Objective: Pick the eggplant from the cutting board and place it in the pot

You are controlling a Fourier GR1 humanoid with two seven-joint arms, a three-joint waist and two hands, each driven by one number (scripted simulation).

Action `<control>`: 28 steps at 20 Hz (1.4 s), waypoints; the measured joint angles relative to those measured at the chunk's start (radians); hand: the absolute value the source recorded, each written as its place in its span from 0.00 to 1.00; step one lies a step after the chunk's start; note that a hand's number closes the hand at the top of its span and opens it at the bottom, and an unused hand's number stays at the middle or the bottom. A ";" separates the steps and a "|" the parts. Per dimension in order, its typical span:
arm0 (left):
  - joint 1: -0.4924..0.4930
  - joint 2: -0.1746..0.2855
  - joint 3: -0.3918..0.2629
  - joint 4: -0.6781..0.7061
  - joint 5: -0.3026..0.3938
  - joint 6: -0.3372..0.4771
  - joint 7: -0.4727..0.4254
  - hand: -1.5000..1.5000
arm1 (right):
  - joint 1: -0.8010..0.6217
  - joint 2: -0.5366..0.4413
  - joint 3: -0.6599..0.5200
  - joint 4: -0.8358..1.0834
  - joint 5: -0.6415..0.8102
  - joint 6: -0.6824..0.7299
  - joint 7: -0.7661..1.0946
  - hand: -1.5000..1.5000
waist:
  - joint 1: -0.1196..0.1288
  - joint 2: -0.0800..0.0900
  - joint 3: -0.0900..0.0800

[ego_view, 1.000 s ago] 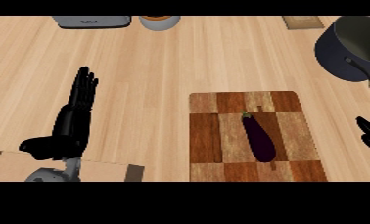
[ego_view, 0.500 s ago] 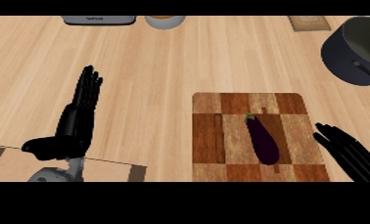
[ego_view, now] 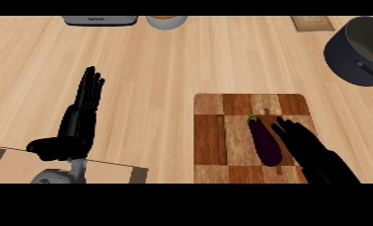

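- The desk (ego_view: 189,62) is a pale wooden top that fills the whole view; both hands come in over it from the lower edge.
- The cutting board (ego_view: 218,121), a checkered pattern of light and dark wood, lies under the right hand and stretches away to that hand's left.
- The pot (ego_view: 351,55) is dark grey and round, cut off by the view's right edge. It sits well beyond the right hand's fingertips and slightly to their right, and well apart from the board.
- The right hand (ego_view: 313,153) lies over the board's right part. Its fingers (ego_view: 287,127) are straight and slightly spread, holding nothing.
- The left hand (ego_view: 76,126) rests over the bare desk far to the left of the board, fingers up, straight and side by side, thumb out to the left, and it holds nothing.
- The eggplant (ego_view: 264,141) is dark purple and lies lengthwise on the board just to the left of the right hand's fingers, with its green stem end pointing away from the robot. Whether the fingers touch it cannot be told.
- A grey appliance (ego_view: 100,20) sits at the far edge, straight ahead of the left hand's fingertips and well apart from them.
- A small round bowl (ego_view: 167,21) stands just right of the appliance.
- A small wooden block (ego_view: 312,22) lies at the far edge, straight ahead of the right hand and left of the pot.
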 measured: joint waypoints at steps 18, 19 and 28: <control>0.027 -0.083 0.085 0.022 -0.076 -0.093 0.018 0.50 | -0.142 0.178 -0.042 0.328 0.133 0.049 -0.056 0.00 | -0.006 0.001 -0.002; 0.040 -0.087 0.085 0.009 -0.083 -0.094 0.017 0.50 | -0.154 0.188 -0.047 0.345 0.141 0.050 -0.058 0.00 | -0.006 0.000 -0.002; 0.070 -0.116 0.113 -0.043 -0.124 -0.126 0.059 0.50 | -0.191 0.250 -0.068 0.430 0.215 0.023 -0.111 1.00 | -0.006 -0.001 -0.007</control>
